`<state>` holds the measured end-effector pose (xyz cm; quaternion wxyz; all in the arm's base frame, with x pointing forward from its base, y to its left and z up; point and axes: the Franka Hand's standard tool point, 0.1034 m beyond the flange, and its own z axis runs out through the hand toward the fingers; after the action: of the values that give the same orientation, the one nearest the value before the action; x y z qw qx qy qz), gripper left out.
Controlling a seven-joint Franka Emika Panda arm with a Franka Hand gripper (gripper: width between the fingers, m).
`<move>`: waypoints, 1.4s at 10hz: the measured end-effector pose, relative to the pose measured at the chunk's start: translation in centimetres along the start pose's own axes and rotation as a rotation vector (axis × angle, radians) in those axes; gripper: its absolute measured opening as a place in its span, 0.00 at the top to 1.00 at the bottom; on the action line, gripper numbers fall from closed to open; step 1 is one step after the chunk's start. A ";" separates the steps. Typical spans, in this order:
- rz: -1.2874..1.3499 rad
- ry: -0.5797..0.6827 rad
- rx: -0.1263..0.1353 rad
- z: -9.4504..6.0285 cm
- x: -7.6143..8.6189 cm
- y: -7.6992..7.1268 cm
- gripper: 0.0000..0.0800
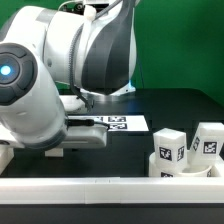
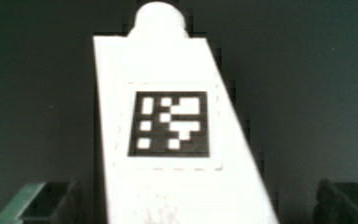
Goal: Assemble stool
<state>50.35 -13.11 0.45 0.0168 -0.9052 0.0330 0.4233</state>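
In the wrist view a white stool leg [image 2: 172,120] with a black-and-white tag lies lengthwise on the black table. My gripper [image 2: 183,203] is open and straddles its near end. The dark fingertips [image 2: 23,202] stand apart from the leg on both sides, with a gap at each. In the exterior view two other tagged legs [image 1: 168,147] [image 1: 207,140] stand upright on the round white seat [image 1: 183,171] at the exterior view's right. There my arm hides the gripper's fingers and most of the leg beneath them.
The marker board [image 1: 118,123] lies flat on the black table behind my arm. A long white rail [image 1: 110,191] runs along the table's front edge. My arm's bulky white body [image 1: 40,90] fills the exterior view's left.
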 end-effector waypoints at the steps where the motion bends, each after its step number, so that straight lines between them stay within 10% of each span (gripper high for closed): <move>1: 0.001 0.000 0.001 0.0 0.0 0.1 0.21; 2: 0.002 0.000 0.003 0.0 0.0 0.2 0.21; 4: 0.003 0.001 0.003 0.0 0.0 0.2 0.59; 9: 0.009 0.035 0.021 -1.9 -0.8 0.2 0.59; 14: 0.078 0.121 0.087 -8.9 -3.8 -7.6 0.59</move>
<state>55.28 -5.84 9.11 0.0377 -0.9256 0.0874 0.3662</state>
